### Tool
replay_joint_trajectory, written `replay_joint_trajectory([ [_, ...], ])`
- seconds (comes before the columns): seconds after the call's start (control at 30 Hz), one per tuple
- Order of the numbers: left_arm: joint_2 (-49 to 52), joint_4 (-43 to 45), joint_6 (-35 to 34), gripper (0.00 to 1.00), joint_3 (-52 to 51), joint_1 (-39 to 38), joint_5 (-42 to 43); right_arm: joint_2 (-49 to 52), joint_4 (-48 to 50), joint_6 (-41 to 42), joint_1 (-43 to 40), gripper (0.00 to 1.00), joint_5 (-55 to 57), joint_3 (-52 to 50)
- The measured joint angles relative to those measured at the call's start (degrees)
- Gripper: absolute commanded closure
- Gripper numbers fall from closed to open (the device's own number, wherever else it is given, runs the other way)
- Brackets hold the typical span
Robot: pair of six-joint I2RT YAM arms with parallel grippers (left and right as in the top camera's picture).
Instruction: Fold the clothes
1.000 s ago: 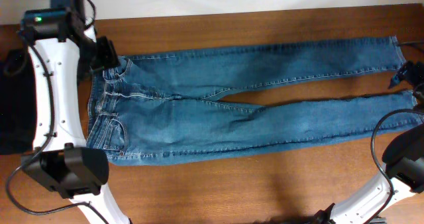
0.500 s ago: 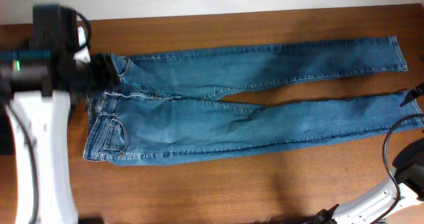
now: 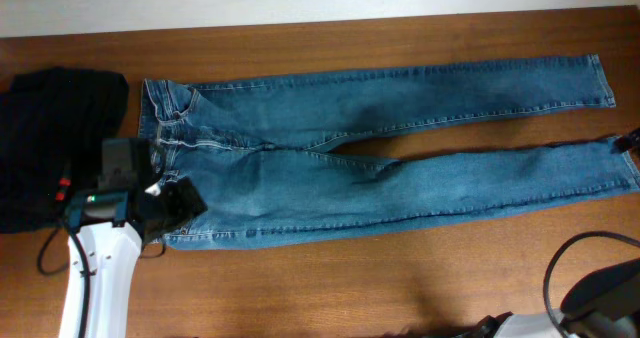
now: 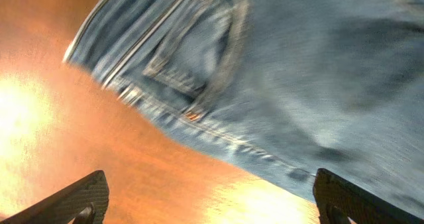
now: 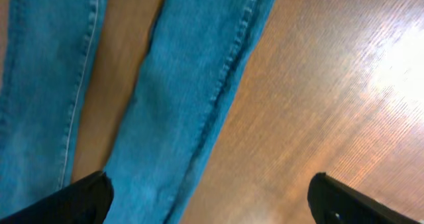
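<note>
The clothes, blue denim jeans (image 3: 330, 168), lie flat on the wooden table, waistband to the left and both legs stretched to the right. My left gripper (image 3: 183, 201) hovers over the near waistband corner. In the left wrist view a front pocket (image 4: 192, 58) and the side seam show, and the left gripper (image 4: 212, 201) is open with only table between its fingers. The right gripper (image 5: 209, 197) is open above the near leg's (image 5: 179, 118) edge and bare wood. In the overhead view only a dark tip shows at the right edge (image 3: 630, 141).
A black garment (image 3: 55, 143) with a small red tag lies at the table's left end, beside the waistband. The table's far edge (image 3: 300, 23) runs along the top. Bare wood (image 3: 350, 288) stretches along the near side between the two arms.
My left arm has swung from the far waistband corner to the near one, uncovering the black garment. Both grippers have opened wider. The right arm has drawn back toward the right edge.
</note>
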Motion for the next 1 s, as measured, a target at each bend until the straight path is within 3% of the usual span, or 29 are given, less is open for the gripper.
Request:
replay_joint_trajectory([
  [0.2,-0.24,-0.68,-3.50,0.01,-1.38,5.73,0.00,0.37,14.47,-1.62,0.00,0.01,-3.17,-18.80],
  [0.33,-0.63,-0.24,-4.42,0.01,-2.08,8.92,0.57,0.83,18.71,-3.17,0.00,0.01,-4.98,-25.05],
  [0.6,-0.85,10.82,-6.10,0.01,-11.65,13.18,4.07,0.83,19.43,-4.22,0.02,0.01,-4.98,-25.73],
  [1.0,-0.85,25.27,-8.48,0.01,-21.68,13.42,5.66,0.83,22.82,-4.35,0.02,0.01,-2.91,-25.75],
])
